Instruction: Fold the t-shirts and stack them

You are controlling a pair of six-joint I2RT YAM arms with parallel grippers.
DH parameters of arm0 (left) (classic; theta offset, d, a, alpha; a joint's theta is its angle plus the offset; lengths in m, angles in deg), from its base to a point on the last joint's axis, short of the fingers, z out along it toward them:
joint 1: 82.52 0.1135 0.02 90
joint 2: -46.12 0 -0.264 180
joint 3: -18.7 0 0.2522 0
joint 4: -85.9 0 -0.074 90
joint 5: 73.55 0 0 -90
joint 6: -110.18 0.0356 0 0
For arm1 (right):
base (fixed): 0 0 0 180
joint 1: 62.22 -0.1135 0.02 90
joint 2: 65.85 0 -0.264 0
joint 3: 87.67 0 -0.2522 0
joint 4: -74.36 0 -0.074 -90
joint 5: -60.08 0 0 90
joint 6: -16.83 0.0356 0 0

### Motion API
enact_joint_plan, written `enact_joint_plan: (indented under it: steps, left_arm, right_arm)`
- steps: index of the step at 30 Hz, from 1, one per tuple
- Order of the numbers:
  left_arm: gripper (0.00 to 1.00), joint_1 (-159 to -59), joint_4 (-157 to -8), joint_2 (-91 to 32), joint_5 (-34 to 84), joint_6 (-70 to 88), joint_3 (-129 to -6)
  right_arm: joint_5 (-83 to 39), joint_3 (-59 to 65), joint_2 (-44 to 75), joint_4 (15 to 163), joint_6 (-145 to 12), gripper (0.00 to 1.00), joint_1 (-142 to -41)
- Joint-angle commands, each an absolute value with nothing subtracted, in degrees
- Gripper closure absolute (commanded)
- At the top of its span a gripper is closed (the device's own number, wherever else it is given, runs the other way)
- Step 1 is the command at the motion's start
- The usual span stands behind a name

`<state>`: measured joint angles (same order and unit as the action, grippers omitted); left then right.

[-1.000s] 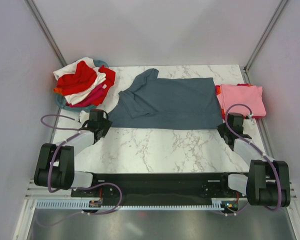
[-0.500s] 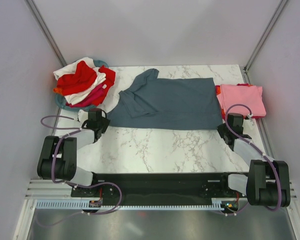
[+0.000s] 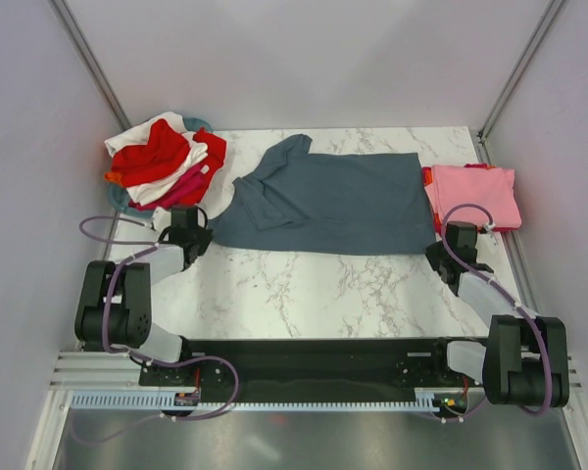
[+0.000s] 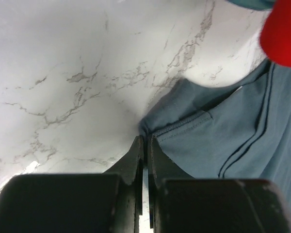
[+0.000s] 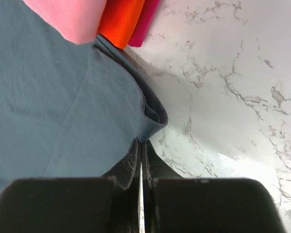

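A slate blue-grey t-shirt point(image 3: 333, 201) lies spread flat across the middle of the marble table, neck to the left. My left gripper point(image 3: 208, 240) is shut on its near left corner; in the left wrist view the jaws point(image 4: 144, 141) meet on the hem of the shirt point(image 4: 218, 136). At the near right corner my right gripper point(image 3: 435, 252) is shut too, and the right wrist view shows its tips point(image 5: 141, 143) pinching the folded edge of the shirt point(image 5: 53, 107). A folded pink t-shirt point(image 3: 473, 196) tops a stack at the right, with orange-red point(image 5: 121, 22) and magenta point(image 5: 145, 19) layers beneath.
A round teal basket point(image 3: 118, 199) at the back left holds a loose heap of red, white and magenta shirts point(image 3: 162, 162); a red fold point(image 4: 283, 34) shows in the left wrist view. White walls and slanted metal posts enclose the table. Bare marble point(image 3: 323, 284) lies in front of the shirt.
My left gripper has slid forward to the shirt's near left corner and closed on it. The right gripper and the shirts have stayed put.
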<state>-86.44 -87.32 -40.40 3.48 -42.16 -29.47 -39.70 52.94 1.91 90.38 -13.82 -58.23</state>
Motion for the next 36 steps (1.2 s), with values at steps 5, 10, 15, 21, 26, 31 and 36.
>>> enact_joint_plan:
  steps: [5, 10, 15, 21, 26, 31, 36]
  left_arm:
    - [0.98, -86.03, -76.13, -33.60, 3.88, -41.87, -35.56]
    - [0.98, -85.77, -65.76, -32.28, 5.02, -39.85, -46.28]
    - [0.98, -84.89, -58.21, -27.63, 5.73, -37.66, -58.30]
    - [0.98, -84.19, -48.19, -21.13, 5.56, -32.74, -75.55]
    - [0.98, -84.19, -44.13, -15.58, 4.68, -30.88, -85.22]
    - [0.98, -84.19, -39.74, -15.14, 5.03, -30.18, -95.86]
    - [0.98, -84.19, -39.29, -17.50, 4.50, -30.44, -97.63]
  right_arm:
    - [-37.39, 48.26, 1.74, 91.90, -12.80, 1.00, -58.09]
    - [-37.13, 36.77, 2.44, 98.13, -12.88, 1.00, -58.09]
    - [-35.64, 24.98, 2.27, 104.54, -12.97, 1.00, -58.00]
    - [-34.23, 10.84, -3.79, 105.43, -13.32, 1.00, -58.00]
    - [-35.99, 3.44, -10.30, 104.65, -16.30, 1.00, -58.00]
    - [-35.81, -2.54, -13.03, 103.68, -18.77, 1.00, -58.00]
    - [-36.16, -3.52, -12.15, 103.85, -18.42, 1.00, -58.00]
